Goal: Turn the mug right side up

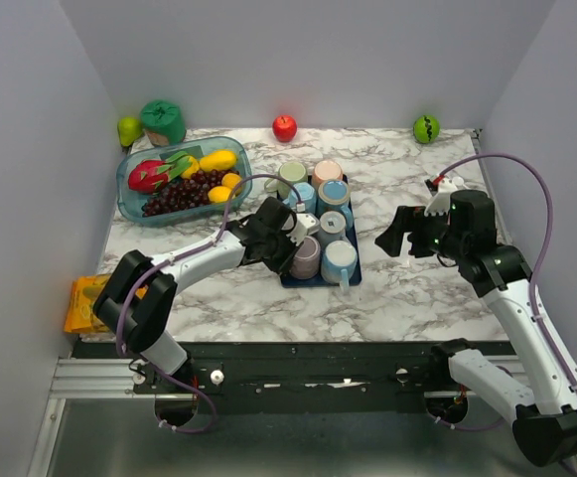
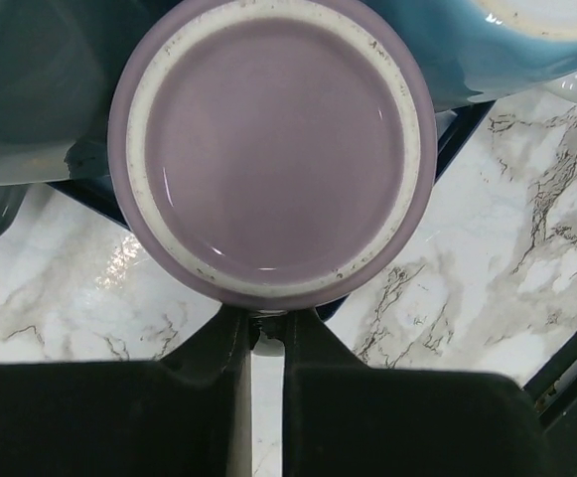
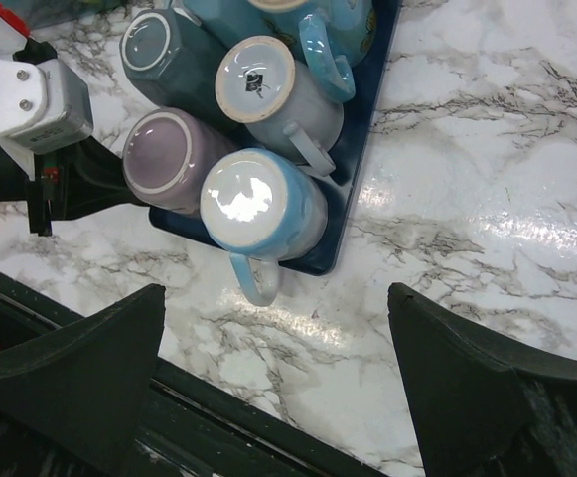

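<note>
1. The purple mug (image 1: 305,258) stands upside down, base up, at the 7 o'clock corner of the dark blue tray (image 1: 318,284) in the top view.
2. A light blue mug (image 1: 340,260), also inverted, sits just beside it at 3 o'clock, its handle pointing toward 6 o'clock.
3. More inverted mugs fill the tray toward 12 o'clock.
4. The left gripper (image 1: 290,243) meets the purple mug from 10 o'clock, low over the tray.
5. Its jaws are drawn narrow, with only a slit between them, right against the mug's wall. The handle is pinched in that slit.
6. The right gripper (image 1: 389,238) hovers over the marble table (image 1: 417,288) at the tray's 3 o'clock, apart from it, jaws spread wide and holding nothing.
</note>
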